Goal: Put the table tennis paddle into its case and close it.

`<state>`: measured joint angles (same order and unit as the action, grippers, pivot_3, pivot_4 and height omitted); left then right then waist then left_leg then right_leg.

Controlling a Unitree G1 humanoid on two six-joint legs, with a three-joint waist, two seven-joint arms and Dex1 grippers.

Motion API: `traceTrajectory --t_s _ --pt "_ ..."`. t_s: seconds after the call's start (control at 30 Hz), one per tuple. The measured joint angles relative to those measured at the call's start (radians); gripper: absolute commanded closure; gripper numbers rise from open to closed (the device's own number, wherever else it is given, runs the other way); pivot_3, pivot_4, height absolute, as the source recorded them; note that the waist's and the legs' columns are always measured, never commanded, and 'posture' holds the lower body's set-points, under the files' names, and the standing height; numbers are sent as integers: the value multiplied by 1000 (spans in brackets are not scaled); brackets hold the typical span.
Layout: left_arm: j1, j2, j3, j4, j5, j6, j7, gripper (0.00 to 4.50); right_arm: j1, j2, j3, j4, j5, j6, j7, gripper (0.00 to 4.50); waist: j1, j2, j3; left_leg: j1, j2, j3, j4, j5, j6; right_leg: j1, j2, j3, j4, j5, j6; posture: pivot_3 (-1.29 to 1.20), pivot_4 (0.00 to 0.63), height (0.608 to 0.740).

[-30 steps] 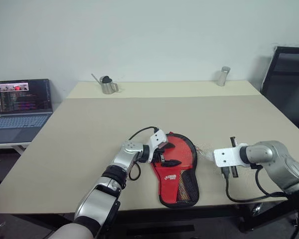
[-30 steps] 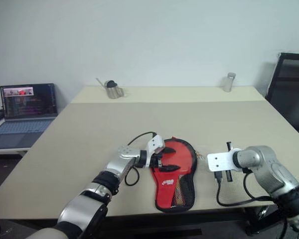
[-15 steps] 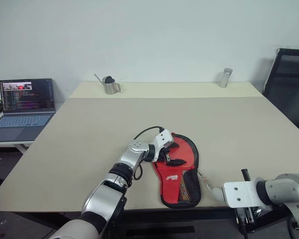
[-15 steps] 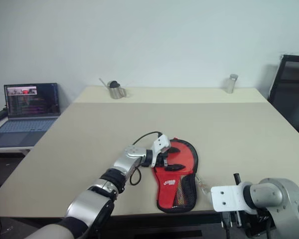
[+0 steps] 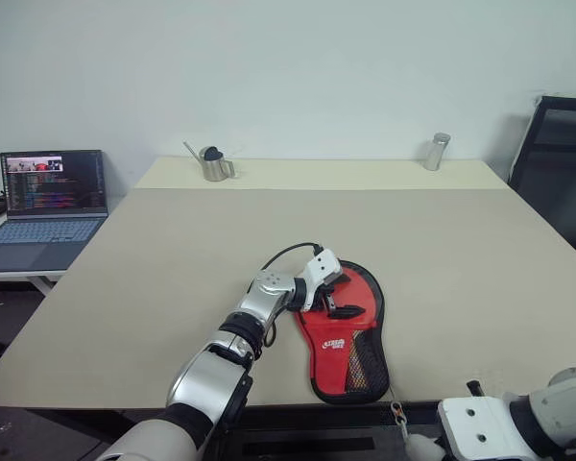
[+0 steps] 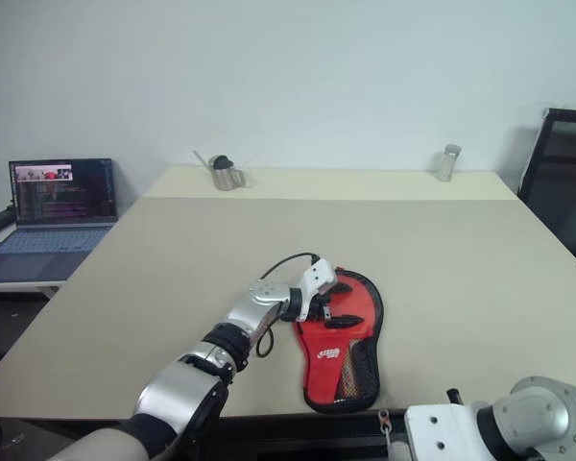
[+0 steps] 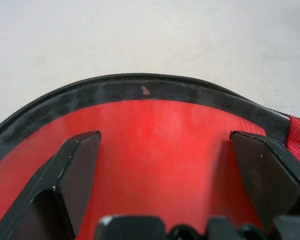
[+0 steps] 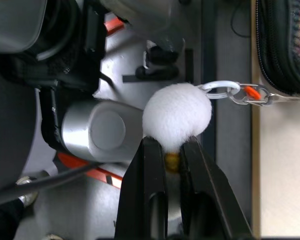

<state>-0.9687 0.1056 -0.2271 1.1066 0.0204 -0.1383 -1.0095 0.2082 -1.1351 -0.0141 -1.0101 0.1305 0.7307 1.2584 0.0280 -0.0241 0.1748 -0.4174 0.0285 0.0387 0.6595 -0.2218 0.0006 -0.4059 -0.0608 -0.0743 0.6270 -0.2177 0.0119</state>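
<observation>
The case (image 5: 350,331) lies flat near the table's front edge, red side up, with a white logo, a black mesh pocket and black zipper edging. The paddle is hidden. My left gripper (image 5: 338,297) is open and rests on the case's round part, its fingers (image 7: 75,170) spread over the red cloth (image 7: 155,130). My right gripper (image 8: 172,145) is shut on a white pom-pom (image 8: 176,116). A ring and clip (image 8: 240,92) link the pom-pom to the case's zipper end (image 8: 285,45). That gripper hangs just off the front table edge, beyond the case's narrow end.
A laptop (image 5: 43,197) stands open on a side table at the left. A metal pitcher (image 5: 209,163) and a metal can (image 5: 434,151) stand along the table's far edge. A black chair (image 5: 562,163) is at the right. The beige tabletop (image 5: 461,250) is bare around the case.
My right arm has drawn back from beside the case to just past the front table edge, bringing the pom-pom pull with it. The left gripper stays open on the case.
</observation>
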Motion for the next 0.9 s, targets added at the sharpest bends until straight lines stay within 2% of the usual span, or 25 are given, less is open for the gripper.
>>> traceTrajectory --t_s 0.13,0.27,0.57,0.6,0.77,0.87,0.9 --pt "1 0 0 0 0 -1 5 0 -63 -7 37 0 24 16 -42 4497 -1 0 0 0 0 0 0 0 0 0 0 0 0 0 0 0 150 740" --pt "3 2 1 -1 0 -2 9 0 -144 -11 35 5 74 49 -59 3326 -2 0 0 0 0 0 0 0 0 0 0 0 0 0 0 0 150 740" --pt "13 4 2 -19 -1 -1 11 0 -318 14 -8 6 397 244 -69 171 -3 0 0 0 0 -1 0 0 0 0 0 0 -1 0 0 0 150 740" --pt "13 4 2 -20 -1 0 11 0 -340 24 -9 10 418 257 -79 11 -3 0 0 0 0 -1 0 0 0 0 0 -1 -1 0 0 0 150 740" --pt "23 3 13 -49 -1 8 4 0 -518 148 12 175 449 306 -218 11 -4 -1 1 -1 1 -1 0 -1 -1 -1 -1 -1 -2 0 0 0 150 740" --pt "40 4 15 -95 -2 28 -22 0 -530 179 36 300 416 284 -269 11 -3 -1 1 -3 1 0 -2 -2 0 -1 -1 -2 -5 0 0 0 150 740" --pt "51 5 15 -125 -3 37 -33 0 -524 187 48 354 384 243 -287 11 -3 0 1 -7 0 1 -2 1 5 -1 -1 -1 -5 0 0 0 150 740"
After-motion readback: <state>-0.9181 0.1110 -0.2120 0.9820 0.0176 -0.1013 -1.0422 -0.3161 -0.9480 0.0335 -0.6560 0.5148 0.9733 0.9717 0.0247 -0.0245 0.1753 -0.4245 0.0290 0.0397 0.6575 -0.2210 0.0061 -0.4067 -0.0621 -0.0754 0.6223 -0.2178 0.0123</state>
